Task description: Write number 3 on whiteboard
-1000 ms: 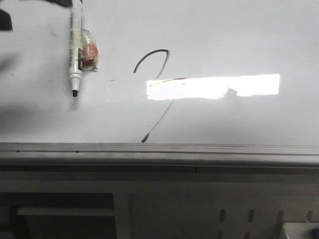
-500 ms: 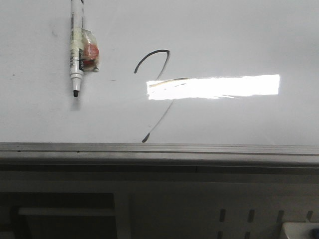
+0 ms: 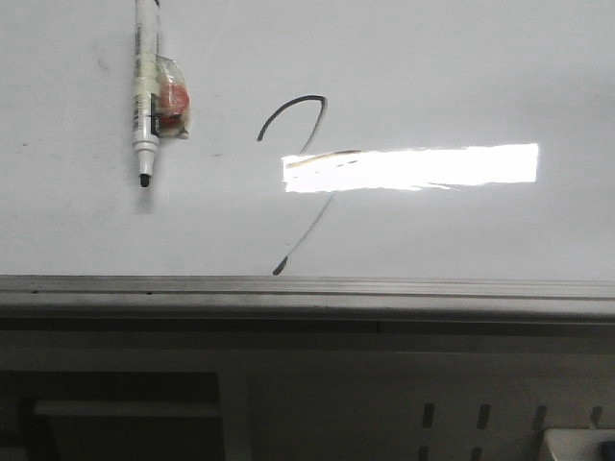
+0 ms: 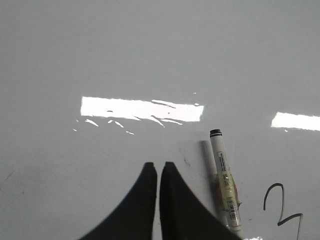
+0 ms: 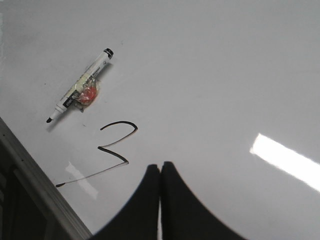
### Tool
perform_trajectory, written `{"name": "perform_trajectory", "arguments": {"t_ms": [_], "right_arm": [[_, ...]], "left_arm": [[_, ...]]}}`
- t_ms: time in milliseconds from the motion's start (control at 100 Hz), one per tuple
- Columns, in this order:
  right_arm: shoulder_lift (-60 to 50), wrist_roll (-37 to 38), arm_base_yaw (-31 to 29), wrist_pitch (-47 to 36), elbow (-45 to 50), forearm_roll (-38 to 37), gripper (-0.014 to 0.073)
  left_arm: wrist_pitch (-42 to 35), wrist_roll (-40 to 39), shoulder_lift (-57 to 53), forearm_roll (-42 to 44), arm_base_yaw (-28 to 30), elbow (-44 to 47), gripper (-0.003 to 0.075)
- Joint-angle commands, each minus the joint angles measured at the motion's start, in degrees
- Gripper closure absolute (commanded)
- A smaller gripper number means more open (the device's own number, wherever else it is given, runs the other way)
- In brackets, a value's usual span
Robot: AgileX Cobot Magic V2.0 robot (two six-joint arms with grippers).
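Observation:
The whiteboard [image 3: 461, 77] fills the upper front view, with a grey metal rail [image 3: 384, 288] along its lower edge. The number 3 [image 3: 317, 125] is a thin black stroke near the middle, with a long tail down to the rail. It also shows in the left wrist view [image 4: 281, 200] and the right wrist view [image 5: 114, 154]. An uncapped white marker pen [image 3: 146, 96] with an orange taped lump lies on the board to the left of it. My left gripper [image 4: 158, 165] is shut and empty beside the pen [image 4: 225, 182]. My right gripper [image 5: 161, 165] is shut and empty above the board near the 3. Neither gripper shows in the front view.
A bright glare strip [image 3: 413, 166] crosses the 3's middle bar. Below the rail is grey table framing with slots [image 3: 480, 418]. A white and blue object [image 3: 577, 444] sits at the lower right corner.
Dark arm shapes and shadows at the board's upper left, and a small shadow in the glare strip, have gone from the front view. The pen and the 3 have not moved.

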Motion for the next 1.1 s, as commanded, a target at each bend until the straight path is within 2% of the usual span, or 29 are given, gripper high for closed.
{"name": "perform_trajectory", "arguments": {"t_ms": [0,530,590,650,700,750,850,900,940,990,1090], "right_arm": [[0.19,-0.18,-0.42,-5.19,-1.51,-0.51,0.0643],[0.19,-0.18,-0.42,-5.19,-1.51,-0.51,0.0643],[0.19,-0.18,-0.42,-5.19,-1.51,-0.51,0.0643],[0.19,-0.18,-0.42,-5.19,-1.51,-0.51,0.0643],[0.19,-0.18,-0.42,-5.19,-1.51,-0.51,0.0643],[0.19,-0.18,-0.42,-5.19,-1.51,-0.51,0.0643],[0.19,-0.18,-0.42,-5.19,-1.51,-0.51,0.0643],[0.19,-0.18,-0.42,-5.19,-1.51,-0.51,0.0643],[0.19,-0.18,-0.42,-5.19,-1.51,-0.51,0.0643],[0.19,-0.18,-0.42,-5.19,-1.51,-0.51,0.0643],[0.19,-0.18,-0.42,-5.19,-1.51,-0.51,0.0643]], "left_arm": [[1.41,0.19,0.41,1.74,0.03,-1.07,0.074],[1.88,0.19,0.17,2.14,0.99,0.92,0.0741],[0.62,0.07,-0.55,6.52,2.6,2.55,0.0741],[2.53,-1.6,-1.59,14.59,5.02,5.27,0.0741],[4.46,-6.95,-2.44,24.17,7.41,7.69,0.0741],[5.56,-18.26,-3.15,36.58,10.27,10.3,0.0741],[7.21,-48.38,-4.38,66.28,17.63,15.29,0.0741],[9.4,-60.66,-5.31,76.74,21.82,17.07,0.0741],[12.75,-68.57,-6.01,80.44,25.45,18.11,0.0741],[18.31,-74.16,-7.11,82.94,30.0,19.1,0.0741],[26.24,-78.56,-8.85,86.74,35.98,20.44,0.0741]]}}
